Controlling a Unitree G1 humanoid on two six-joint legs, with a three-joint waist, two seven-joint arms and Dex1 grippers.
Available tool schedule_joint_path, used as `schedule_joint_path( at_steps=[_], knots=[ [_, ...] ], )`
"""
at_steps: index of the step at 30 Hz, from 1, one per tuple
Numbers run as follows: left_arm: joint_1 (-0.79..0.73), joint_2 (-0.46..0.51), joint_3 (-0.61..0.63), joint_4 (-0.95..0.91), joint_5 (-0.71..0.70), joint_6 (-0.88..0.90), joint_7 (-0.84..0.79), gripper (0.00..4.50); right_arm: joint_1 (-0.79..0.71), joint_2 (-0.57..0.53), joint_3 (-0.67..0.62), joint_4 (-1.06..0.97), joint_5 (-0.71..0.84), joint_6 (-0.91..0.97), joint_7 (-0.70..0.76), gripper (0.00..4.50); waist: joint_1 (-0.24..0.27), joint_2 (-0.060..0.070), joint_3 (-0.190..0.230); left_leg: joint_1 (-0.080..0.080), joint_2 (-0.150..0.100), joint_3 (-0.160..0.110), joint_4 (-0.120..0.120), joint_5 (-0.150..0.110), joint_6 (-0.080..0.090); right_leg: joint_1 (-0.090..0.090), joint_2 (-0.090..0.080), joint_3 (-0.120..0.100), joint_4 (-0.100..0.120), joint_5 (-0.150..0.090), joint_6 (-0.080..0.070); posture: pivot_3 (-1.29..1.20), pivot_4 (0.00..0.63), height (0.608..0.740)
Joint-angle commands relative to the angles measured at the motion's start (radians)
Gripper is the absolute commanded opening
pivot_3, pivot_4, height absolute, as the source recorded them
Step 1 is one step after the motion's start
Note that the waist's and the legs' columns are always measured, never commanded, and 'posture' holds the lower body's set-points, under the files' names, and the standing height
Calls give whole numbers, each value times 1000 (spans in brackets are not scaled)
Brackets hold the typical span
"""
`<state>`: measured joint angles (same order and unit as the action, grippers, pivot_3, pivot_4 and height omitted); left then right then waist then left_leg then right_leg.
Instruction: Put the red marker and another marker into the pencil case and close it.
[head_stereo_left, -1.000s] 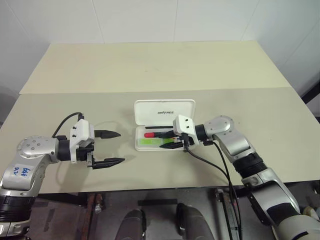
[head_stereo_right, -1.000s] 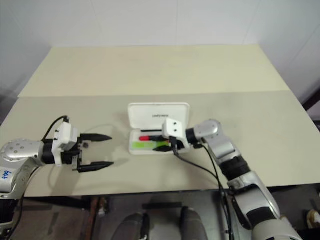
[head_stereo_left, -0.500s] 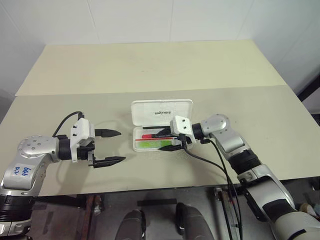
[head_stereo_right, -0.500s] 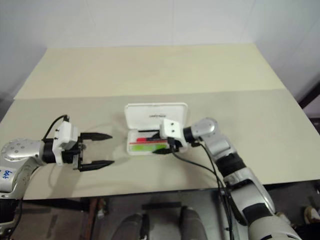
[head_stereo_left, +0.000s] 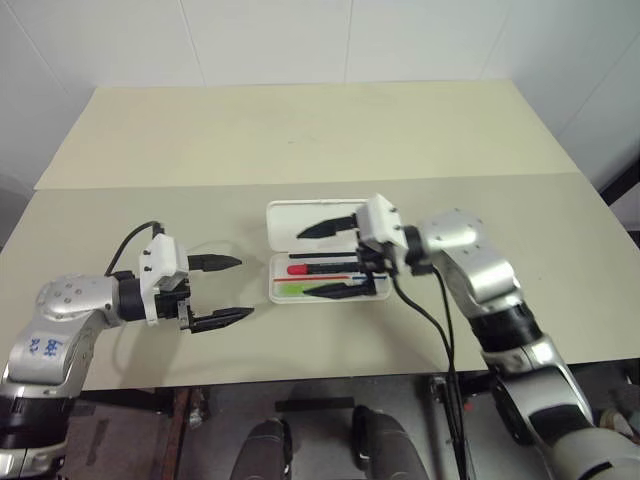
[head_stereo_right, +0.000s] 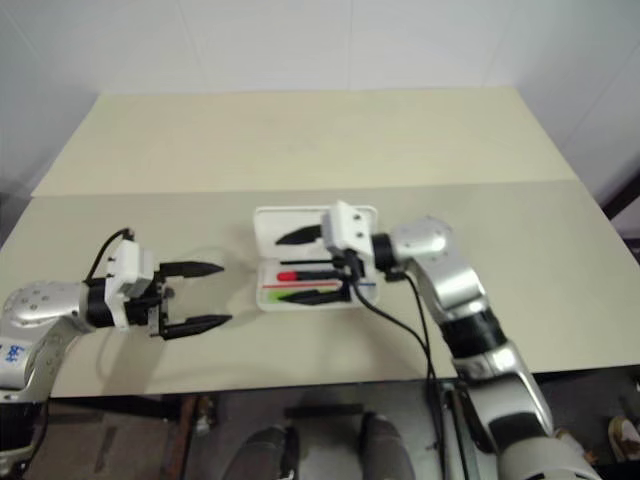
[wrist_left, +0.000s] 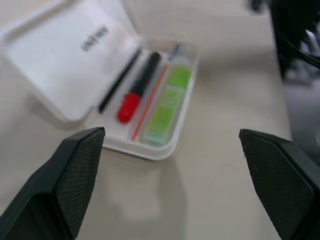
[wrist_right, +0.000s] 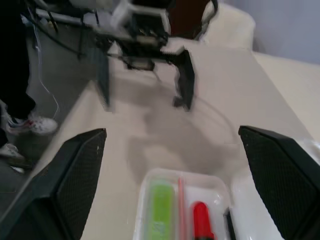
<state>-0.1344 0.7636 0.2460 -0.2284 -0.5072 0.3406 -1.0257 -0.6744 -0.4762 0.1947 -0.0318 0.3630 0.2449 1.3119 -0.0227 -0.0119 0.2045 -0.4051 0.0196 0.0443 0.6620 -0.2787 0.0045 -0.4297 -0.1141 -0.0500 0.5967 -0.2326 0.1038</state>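
The left gripper (head_stereo_left: 222, 291) hangs over a small dark object on the table (head_stereo_left: 120, 220) nearest the robot, well to the left of the pencil case (head_stereo_left: 328, 248), its two black fingers spread wide and empty, just as a second ago. Farther in, the right gripper (head_stereo_left: 330, 259) has changed: a second ago it was low in the tray, narrowed over the markers; now it stands lifted above the case, jaws wide apart, holding nothing. That reads as a release, so the red marker looks delivered, but the dark object by the left gripper still has to go in before closing. In the tray, the red marker (wrist_left: 139, 88) lies flat, red cap toward the left gripper, beside the lime-green highlighter (wrist_left: 167, 105), a thin red stripe between them. Beyond, the white lid lies open, flat on the table
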Motion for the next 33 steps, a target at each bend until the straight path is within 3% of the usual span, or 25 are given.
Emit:
schedule_joint_path(
  at_steps=[1, 7, 11, 14, 16, 19, 21, 25, 33],
  knots=[
    [92, -70, 122, -116, -35, 14, 152, 4500, 68, -75, -102, -123, 84, 67, -22, 4464, -3, 0, 0, 0, 0, 0, 0, -1, 1, 0, 0, 0, -1, 0, 1, 0, 150, 740],
    [280, -160, 237, -215, -6, 4, 299, 4500, 117, -155, -183, -94, 93, 84, -60, 4464, -4, 0, 0, 3, 3, 3, 0, -1, -2, 0, 3, 1, -4, 1, -1, 0, 150, 740],
    [374, -124, 292, -182, 3, -53, 232, 4500, 106, -160, -182, -39, 75, 52, -64, 4464, -4, 0, 0, 4, 6, 6, 1, 0, -3, 1, 5, 1, -6, 1, -6, 0, 150, 740],
    [343, -56, 348, -85, 27, -63, 239, 4500, 99, -145, -162, -10, 57, 13, -60, 4464, -2, 0, 0, 4, 8, 8, 1, 0, -5, 1, 7, 1, -6, 0, -11, 0, 150, 740],
    [322, -45, 358, -60, 45, -49, 286, 4500, 99, -138, -157, -5, 51, -1, -61, 4464, -2, 0, 0, 3, 10, 9, 1, 0, -6, 0, 9, -1, -6, -7, -24, 0, 150, 740],
    [312, -82, 353, -74, 60, -25, 368, 4500, 101, -134, -160, -3, 49, -8, -67, 4464, -3, -1, 0, 3, 10, 9, 1, 0, -6, 0, 9, 1, -6, -5, -22, 0, 150, 740],
    [315, -115, 347, -98, 58, -2, 419, 4500, 103, -134, -163, -3, 47, -10, -70, 4464, -3, -1, 0, 3, 10, 9, 1, -2, -5, 0, 9, 1, -7, 3, -8, 0, 150, 740],
    [361, -184, 282, -170, 68, 28, 470, 4500, 116, -143, -170, -22, 51, 0, -74, 4464, -4, -1, 0, 3, 11, 8, 0, -3, -5, -1, 9, 1, -6, 3, -8, 0, 150, 740],
    [332, -126, 311, -37, 87, -19, 441, 4500, 127, -157, -174, -33, 43, -2, -87, 4464, -4, -1, -1, 4, 14, 14, 1, -3, -8, -2, 11, -1, -6, 2, -12, 0, 150, 740]
  ],
)
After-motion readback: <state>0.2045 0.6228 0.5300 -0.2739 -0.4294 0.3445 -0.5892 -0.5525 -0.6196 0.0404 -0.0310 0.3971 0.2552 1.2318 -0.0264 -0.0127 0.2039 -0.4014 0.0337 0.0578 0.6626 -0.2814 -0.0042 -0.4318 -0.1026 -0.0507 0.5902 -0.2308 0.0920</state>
